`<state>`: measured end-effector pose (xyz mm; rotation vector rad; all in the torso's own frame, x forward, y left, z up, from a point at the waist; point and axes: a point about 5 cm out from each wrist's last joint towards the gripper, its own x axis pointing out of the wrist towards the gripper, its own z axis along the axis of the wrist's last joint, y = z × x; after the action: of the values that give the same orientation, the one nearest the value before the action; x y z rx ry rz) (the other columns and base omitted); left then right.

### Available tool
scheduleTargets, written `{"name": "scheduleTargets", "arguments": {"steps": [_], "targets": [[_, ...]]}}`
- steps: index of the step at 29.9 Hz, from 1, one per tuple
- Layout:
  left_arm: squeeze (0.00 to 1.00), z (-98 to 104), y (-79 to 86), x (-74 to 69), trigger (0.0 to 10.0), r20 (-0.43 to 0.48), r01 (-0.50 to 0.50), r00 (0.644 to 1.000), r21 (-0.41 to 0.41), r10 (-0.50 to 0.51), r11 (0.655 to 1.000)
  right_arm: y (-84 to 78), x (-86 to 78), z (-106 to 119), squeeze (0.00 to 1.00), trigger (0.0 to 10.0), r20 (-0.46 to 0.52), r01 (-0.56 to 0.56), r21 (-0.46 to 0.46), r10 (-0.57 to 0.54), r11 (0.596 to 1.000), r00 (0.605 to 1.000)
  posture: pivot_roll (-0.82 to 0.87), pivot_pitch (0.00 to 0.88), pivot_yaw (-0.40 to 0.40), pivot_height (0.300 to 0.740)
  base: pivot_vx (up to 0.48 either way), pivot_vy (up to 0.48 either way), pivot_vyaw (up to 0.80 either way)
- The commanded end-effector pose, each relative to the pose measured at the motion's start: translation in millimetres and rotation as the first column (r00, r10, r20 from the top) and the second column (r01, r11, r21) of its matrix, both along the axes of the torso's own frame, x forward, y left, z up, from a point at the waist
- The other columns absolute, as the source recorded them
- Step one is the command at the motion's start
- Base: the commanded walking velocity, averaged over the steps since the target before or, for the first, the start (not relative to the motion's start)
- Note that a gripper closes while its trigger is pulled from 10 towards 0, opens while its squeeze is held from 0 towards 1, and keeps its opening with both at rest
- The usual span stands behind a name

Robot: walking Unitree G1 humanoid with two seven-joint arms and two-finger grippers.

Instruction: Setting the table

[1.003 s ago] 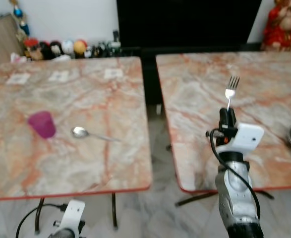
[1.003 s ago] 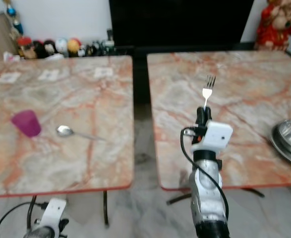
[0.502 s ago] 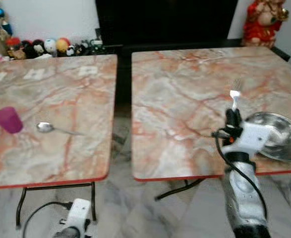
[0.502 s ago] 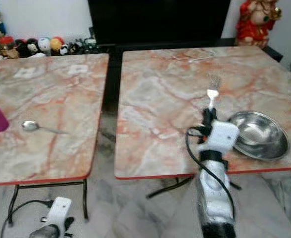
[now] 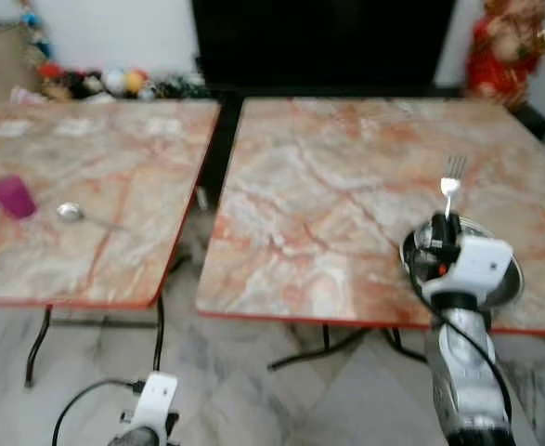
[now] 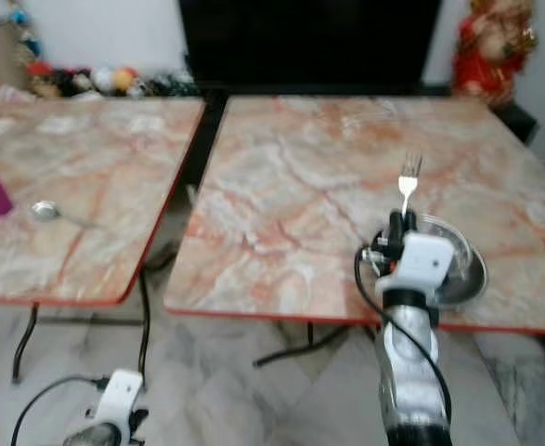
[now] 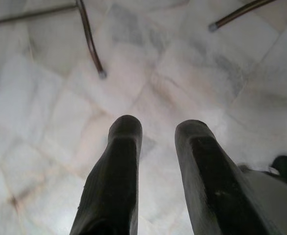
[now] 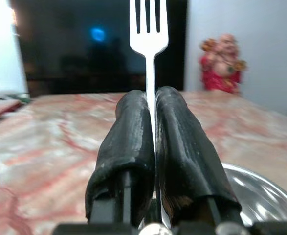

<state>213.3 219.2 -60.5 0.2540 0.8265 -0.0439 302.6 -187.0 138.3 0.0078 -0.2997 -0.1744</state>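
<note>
My right gripper [image 5: 442, 224] is shut on a silver fork [image 5: 452, 177] and holds it upright, tines up, above the front right part of the right marble table [image 5: 346, 186]. The wrist view shows the fork [image 8: 148, 24] clamped between the two fingers [image 8: 128, 127]. A steel bowl [image 6: 462, 260] sits on that table just behind the gripper, partly hidden by the wrist. On the left table [image 5: 77, 158] stand a purple cup [image 5: 11, 196] and a spoon [image 5: 71, 214]. My left gripper [image 7: 155, 132] hangs low over the tiled floor, open and holding nothing.
A narrow gap separates the two tables. A dark TV cabinet [image 5: 318, 46] stands behind them, a red figurine [image 5: 502, 46] at the back right, small toys [image 5: 96, 84] at the back left. Table legs [image 7: 89, 39] stand on the marble floor.
The camera has shifted, so both tables look farther off and higher in frame. The right gripper, fork still clamped, now stands in front of the steel bowl rather than to its left.
</note>
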Motion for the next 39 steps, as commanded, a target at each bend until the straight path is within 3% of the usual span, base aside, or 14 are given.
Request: {"name": "scheduleTargets", "arguments": {"steps": [1,7,14,24,27,39], "targets": [[0.0,-1,1.9,-1.5,10.0,-0.012,0.002,1.0,0.008,-0.002,1.0,3.5,0.4,1,0.0,10.0,0.0,-0.008,0.015,0.008,1.0,1.0,0.04,0.0,-0.01,0.74,0.0,-0.371,0.0],[0.0,-1,-1.0,-1.7,10.0,-0.012,0.009,1.0,0.004,-0.009,1.0,1.0,1.2,2,0.0,10.0,0.002,-0.003,0.01,0.003,1.0,1.0,0.03,0.0,-0.009,0.74,0.0,-0.354,0.0],[0.0,-2,-3.3,-2.8,10.0,-0.004,0.007,1.0,-0.011,-0.007,1.0,-0.5,-0.7,-1,0.0,10.0,-0.008,0.013,0.02,-0.013,1.0,1.0,0.03,0.0,-0.006,0.74,0.0,0.0,0.0],[0.0,-5,-0.8,-8.3,10.0,-0.033,0.016,0.999,0.003,-0.016,1.0,-18.0,-2.6,-4,0.0,10.0,-0.035,0.095,0.041,-0.094,0.995,0.995,0.02,0.0,-0.004,0.74,0.0,0.0,-0.08],[0.0,-5,-0.4,-8.0,10.0,-0.033,0.013,0.999,0.003,-0.013,1.0,-18.0,-2.6,-4,0.0,10.0,-0.038,0.095,0.039,-0.094,0.995,0.995,0.02,0.0,-0.004,0.74,0.0,0.0,-0.79],[0.0,-4,1.9,-6.8,10.0,-0.029,0.002,1.0,0.007,-0.001,1.0,-13.7,-2.0,-3,0.0,10.0,-0.035,0.089,0.039,-0.088,0.995,0.996,0.03,0.0,-0.005,0.74,0.0,0.0,0.0]]}}
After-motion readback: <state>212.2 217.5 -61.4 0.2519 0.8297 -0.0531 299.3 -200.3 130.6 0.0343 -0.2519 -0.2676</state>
